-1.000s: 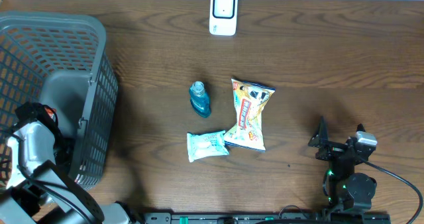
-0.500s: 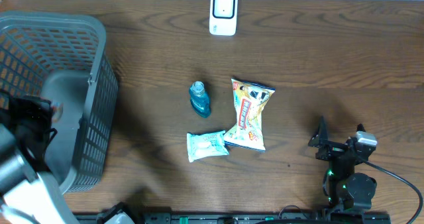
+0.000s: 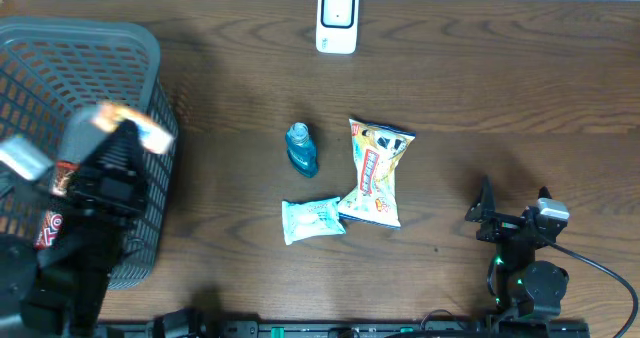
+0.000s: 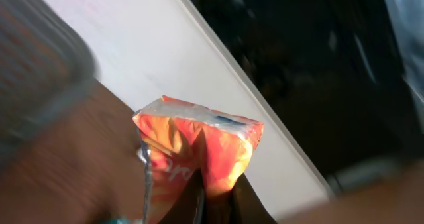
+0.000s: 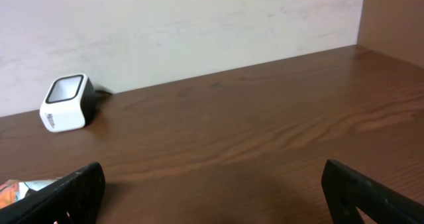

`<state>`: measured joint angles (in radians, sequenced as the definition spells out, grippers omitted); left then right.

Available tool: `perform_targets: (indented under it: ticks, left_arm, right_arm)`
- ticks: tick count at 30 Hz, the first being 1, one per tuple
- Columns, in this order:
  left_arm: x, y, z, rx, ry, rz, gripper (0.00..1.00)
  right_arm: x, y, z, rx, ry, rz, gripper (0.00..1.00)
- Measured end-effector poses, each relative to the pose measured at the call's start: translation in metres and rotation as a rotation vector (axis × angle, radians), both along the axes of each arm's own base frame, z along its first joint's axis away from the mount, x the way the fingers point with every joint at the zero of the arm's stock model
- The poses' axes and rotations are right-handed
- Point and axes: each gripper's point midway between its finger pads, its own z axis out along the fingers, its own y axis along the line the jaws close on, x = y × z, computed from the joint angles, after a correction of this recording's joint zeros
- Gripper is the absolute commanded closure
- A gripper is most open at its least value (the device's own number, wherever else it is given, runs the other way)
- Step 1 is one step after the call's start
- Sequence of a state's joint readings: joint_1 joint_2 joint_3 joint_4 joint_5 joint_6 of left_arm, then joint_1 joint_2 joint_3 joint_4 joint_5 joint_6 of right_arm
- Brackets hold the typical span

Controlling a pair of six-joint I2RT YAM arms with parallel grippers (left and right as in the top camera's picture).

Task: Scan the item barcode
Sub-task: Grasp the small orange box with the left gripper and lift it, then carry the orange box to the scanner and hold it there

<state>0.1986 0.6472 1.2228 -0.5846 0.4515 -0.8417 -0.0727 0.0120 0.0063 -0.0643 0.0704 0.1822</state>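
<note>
The item, an orange foil snack packet (image 3: 128, 121), hangs over the right wall of the grey basket (image 3: 60, 48), and my left gripper (image 3: 120, 136) is shut on it. The left wrist view shows the packet (image 4: 199, 141) pinched at its lower edge between my dark fingers (image 4: 250, 204); the picture is blurred and I see no barcode. The white barcode scanner (image 3: 337, 20) stands at the table's far edge, well to the right of the packet. My right gripper (image 3: 512, 210) rests open near the front right, with bare table between its jaws (image 5: 215, 197), facing the scanner (image 5: 66, 103).
In the middle of the table lie a blue bottle (image 3: 301, 148), a yellow-and-red snack bag (image 3: 375, 171) and a white-and-teal packet (image 3: 313, 219). A red item (image 3: 48, 228) sits in the basket. A pale wall runs behind the table.
My left arm has risen out of the basket and swung forward, carrying the orange packet up over the basket's right wall. The right arm has not moved.
</note>
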Motion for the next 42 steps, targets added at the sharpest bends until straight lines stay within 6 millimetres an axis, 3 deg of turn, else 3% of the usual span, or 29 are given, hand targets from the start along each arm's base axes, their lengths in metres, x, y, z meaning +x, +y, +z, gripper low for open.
perform_targets:
  ticks: [4, 8, 11, 15, 20, 24, 28, 34, 38, 42]
  left_arm:
    - [0.011, -0.034, -0.001, 0.004, 0.009, -0.157, 0.93]
    - [0.029, -0.079, -0.022, 0.055, 0.082, -0.343, 0.93]
    - [0.045, -0.121, -0.052, 0.12, 0.168, -0.476, 0.92]
    - [0.06, -0.181, -0.108, 0.234, 0.31, -0.619, 0.93]
    - [0.054, -0.259, -0.175, 0.39, 0.413, -0.786, 0.92]
    - [0.041, -0.301, -0.227, 0.513, 0.484, -0.85, 0.92]
    - [0.036, -0.318, -0.284, 0.659, 0.569, -0.826, 0.93]
    - [0.047, -0.328, -0.361, 0.809, 0.652, -0.757, 0.93]
    - [0.049, -0.332, -0.383, 0.829, 0.67, -0.743, 0.89]
    - [0.05, -0.332, -0.384, 0.836, 0.669, -0.732, 0.61]
  right_arm:
    - [0.0, 0.0, 0.0, 0.0, 0.0, 0.0, 0.01]
    - [0.0, 0.0, 0.0, 0.0, 0.0, 0.0, 0.01]
    - [0.0, 0.0, 0.0, 0.0, 0.0, 0.0, 0.01]
    - [0.0, 0.0, 0.0, 0.0, 0.0, 0.0, 0.01]
    - [0.0, 0.0, 0.0, 0.0, 0.0, 0.0, 0.01]
    - [0.0, 0.0, 0.0, 0.0, 0.0, 0.0, 0.01]
    - [0.0, 0.0, 0.0, 0.0, 0.0, 0.0, 0.01]
    - [0.0, 0.0, 0.0, 0.0, 0.0, 0.0, 0.01]
    - [0.0, 0.0, 0.0, 0.0, 0.0, 0.0, 0.01]
    - [0.0, 0.0, 0.0, 0.0, 0.0, 0.0, 0.01]
